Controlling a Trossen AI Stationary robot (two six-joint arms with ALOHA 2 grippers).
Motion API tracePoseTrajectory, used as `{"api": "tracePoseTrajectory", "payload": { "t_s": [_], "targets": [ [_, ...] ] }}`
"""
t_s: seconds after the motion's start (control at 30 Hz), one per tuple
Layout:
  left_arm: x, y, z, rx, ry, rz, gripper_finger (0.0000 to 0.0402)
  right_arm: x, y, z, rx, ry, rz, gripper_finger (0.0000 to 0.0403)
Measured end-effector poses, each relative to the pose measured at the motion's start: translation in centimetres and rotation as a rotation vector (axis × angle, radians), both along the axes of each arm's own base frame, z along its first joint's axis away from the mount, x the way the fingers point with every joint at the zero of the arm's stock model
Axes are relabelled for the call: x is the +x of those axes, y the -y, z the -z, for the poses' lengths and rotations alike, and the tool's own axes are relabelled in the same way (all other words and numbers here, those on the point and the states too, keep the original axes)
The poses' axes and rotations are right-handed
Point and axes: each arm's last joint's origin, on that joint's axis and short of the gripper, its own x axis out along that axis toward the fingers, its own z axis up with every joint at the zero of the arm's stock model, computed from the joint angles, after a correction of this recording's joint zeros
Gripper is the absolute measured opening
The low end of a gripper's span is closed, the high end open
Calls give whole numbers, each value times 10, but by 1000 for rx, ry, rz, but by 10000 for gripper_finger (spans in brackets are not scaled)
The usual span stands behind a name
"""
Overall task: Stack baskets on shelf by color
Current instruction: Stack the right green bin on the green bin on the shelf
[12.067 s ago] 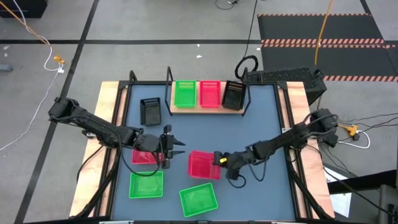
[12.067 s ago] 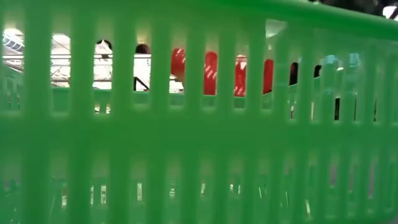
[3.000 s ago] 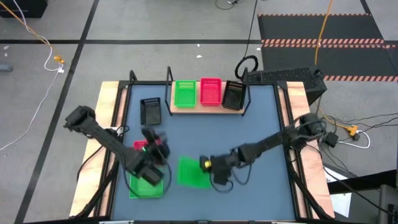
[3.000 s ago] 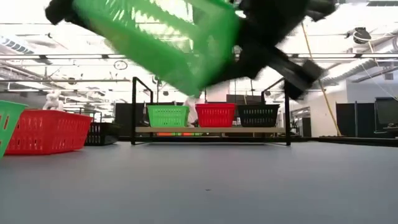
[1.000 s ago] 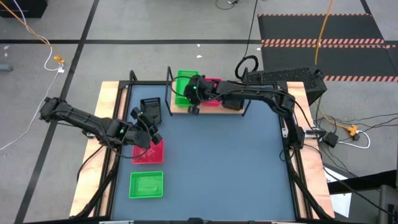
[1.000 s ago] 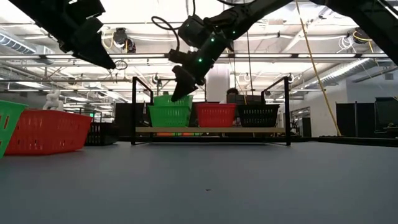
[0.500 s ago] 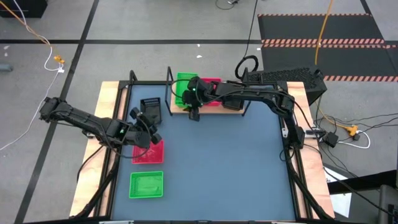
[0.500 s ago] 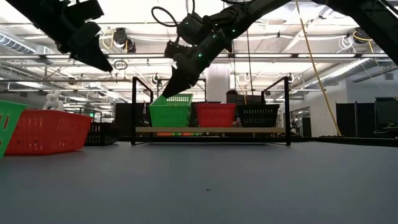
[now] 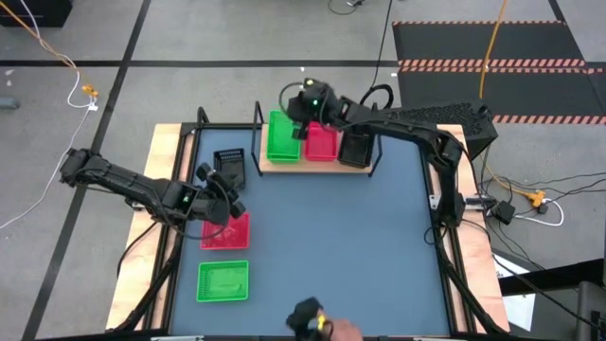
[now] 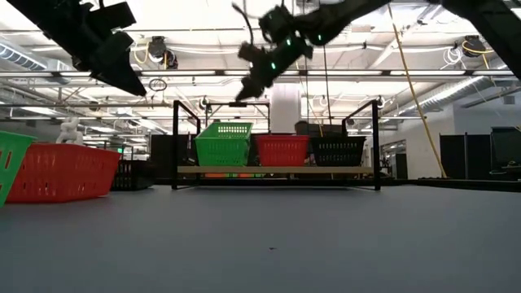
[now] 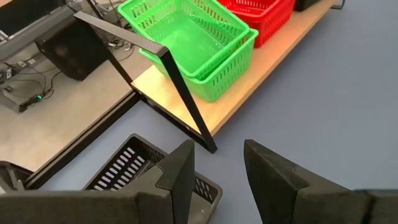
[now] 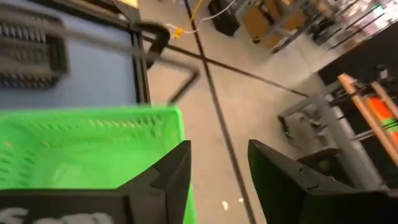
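A: What can't be made out here?

B: In the low view the green basket at the left is cut by the frame edge; only a corner shows. The black basket on the table is mostly hidden behind the red basket.

A: And the wrist views?

B: The right wrist view is smeared, so the black basket there is only a streaky mesh. In the left wrist view the black basket sits partly behind the left gripper's fingers, and the red basket is cropped at the picture's edge.

A: Anything in the high view?

B: A dark, yellow-marked object at the near edge, cut off; I cannot tell what it is.
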Motion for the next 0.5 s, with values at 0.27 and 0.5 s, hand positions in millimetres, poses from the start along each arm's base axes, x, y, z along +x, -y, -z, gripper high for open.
{"api": "tracePoseTrajectory", "payload": {
  "t_s": [0.27, 0.5],
  "targets": [
    [1, -9, 0, 10, -3, -48, 143, -19, 40, 21, 163, -4, -34, 239],
    [2, -21, 0, 15, -7, -113, 143, -19, 51, 39, 236, -11, -54, 251]
  ]
}}
